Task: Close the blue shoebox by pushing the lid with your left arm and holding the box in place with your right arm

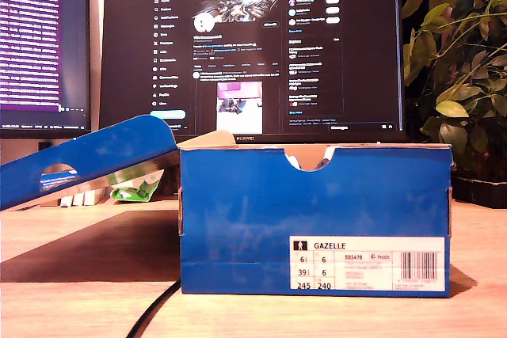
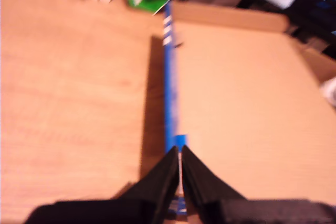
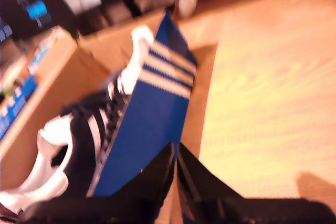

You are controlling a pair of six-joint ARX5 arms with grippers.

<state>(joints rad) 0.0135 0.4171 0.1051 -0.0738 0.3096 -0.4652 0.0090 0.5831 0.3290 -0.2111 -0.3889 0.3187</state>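
Two black grippers are seen only in the wrist views; neither arm appears in the exterior view. A blue shoebox (image 1: 314,219) stands on a wooden desk (image 1: 63,306), its short end with a white size label (image 1: 366,263) turned toward the exterior camera. Its lid (image 1: 87,160) is swung open toward the exterior view's left, held at a slant with its far edge low over the desk, still joined to the box along the top edge.

In the first wrist view, my first gripper (image 2: 180,156) is shown with its two fingers drawn together, almost touching, on the thin blue edge of the lid (image 2: 169,98). That edge runs straight away from the fingertips, with the lid's plain cardboard inner face on one side and the desk (image 2: 68,93) on the other. Whether the edge is truly pinched or only met by the tips cannot be told, since the picture is blurred.

In the second wrist view, my second gripper (image 3: 175,153) is likewise seen with its fingers pressed nearly together, set at the near end of the blue side wall of the shoebox (image 3: 152,119), which carries white stripes. A black and white shoe (image 3: 79,150) lies inside the box, just beyond the wall. A grip on the wall cannot be confirmed.

Behind the box two lit monitors (image 1: 252,45) are placed, a green packet (image 1: 141,189) lies behind the raised lid, and a leafy plant (image 1: 459,61) stands at the exterior view's right.
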